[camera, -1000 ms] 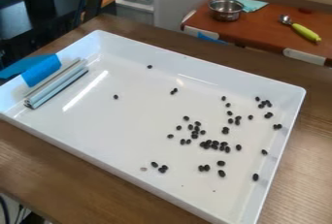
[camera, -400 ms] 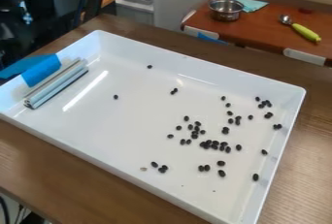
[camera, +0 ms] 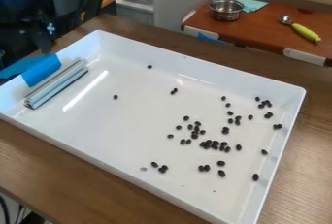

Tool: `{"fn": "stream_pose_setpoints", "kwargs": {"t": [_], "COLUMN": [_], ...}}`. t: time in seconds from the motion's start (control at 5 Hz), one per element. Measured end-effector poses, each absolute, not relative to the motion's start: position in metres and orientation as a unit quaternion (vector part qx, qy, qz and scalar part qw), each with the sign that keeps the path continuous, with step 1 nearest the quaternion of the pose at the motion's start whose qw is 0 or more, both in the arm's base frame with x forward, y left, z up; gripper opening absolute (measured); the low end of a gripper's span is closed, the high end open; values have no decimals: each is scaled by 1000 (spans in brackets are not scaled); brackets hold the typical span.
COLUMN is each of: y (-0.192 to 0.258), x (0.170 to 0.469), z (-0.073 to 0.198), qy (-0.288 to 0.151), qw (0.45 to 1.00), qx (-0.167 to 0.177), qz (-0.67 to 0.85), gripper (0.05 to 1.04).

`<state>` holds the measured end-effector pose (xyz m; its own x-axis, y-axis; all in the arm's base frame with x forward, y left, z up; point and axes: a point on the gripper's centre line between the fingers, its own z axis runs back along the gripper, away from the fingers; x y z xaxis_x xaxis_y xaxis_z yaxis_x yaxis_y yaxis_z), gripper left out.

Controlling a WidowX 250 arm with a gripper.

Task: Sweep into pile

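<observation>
The black gripper hangs at the upper left, just outside the tray's left corner and above the blue-taped end of the sweeping tool. That tool, a pale metallic bar with blue tape, lies along the inside of the white tray's left wall, its blue part over the rim. Many small black beans lie scattered on the tray floor. The densest cluster is right of centre, with others toward the right wall and front. Single beans lie farther left and back.
The tray's raised walls stand on a brown wooden table. Behind, on a reddish-brown counter, are a metal pot, a teal cloth and a green-handled scoop. Cables run at the lower left.
The arm and gripper have come down into view at the upper left, nearer the blue-taped tool. The dark cables at the bottom left edge were there before. Tool and beans look unmoved.
</observation>
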<state>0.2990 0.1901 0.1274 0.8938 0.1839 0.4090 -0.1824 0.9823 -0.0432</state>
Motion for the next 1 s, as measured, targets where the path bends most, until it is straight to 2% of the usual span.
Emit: {"fn": "stream_pose_setpoints", "kwargs": {"t": [0.4,1.0], "y": [182,172], "x": [308,311], "z": [116,90], "qy": [-207,-187], "qw": [973,977], "qx": [0,21], "qz": [98,103], "gripper": [1001,1001]}}
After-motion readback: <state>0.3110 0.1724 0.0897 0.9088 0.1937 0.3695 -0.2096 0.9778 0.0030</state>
